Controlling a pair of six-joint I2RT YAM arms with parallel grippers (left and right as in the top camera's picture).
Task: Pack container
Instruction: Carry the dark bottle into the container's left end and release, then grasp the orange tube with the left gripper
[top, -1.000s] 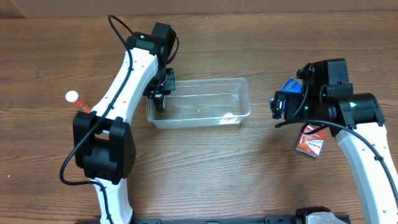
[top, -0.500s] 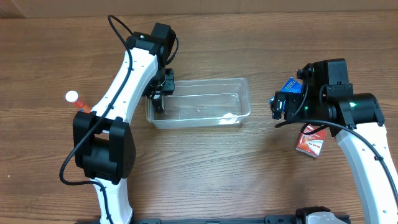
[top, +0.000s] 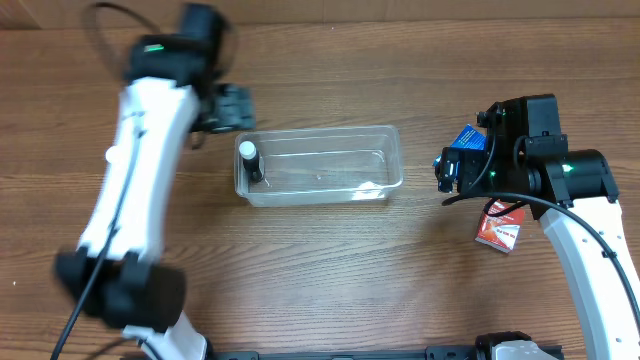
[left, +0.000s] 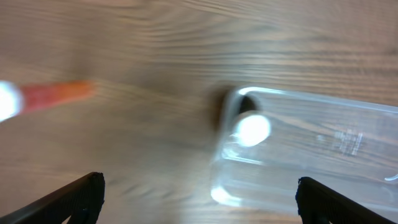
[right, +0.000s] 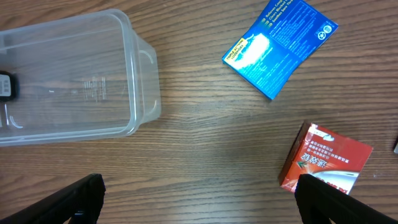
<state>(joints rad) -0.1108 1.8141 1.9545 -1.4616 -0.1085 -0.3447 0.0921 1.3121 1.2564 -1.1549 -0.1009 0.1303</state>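
Your left gripper (left: 199, 202) hangs empty, fingers wide apart, near the left end of the clear container (top: 330, 165) at mid-table. Your right gripper (right: 199, 199), equally spread, holds nothing. Right of the container lie a red box (right: 326, 165) and a blue packet (right: 280, 43). A white-capped bottle (top: 249, 160) sits in its left end.
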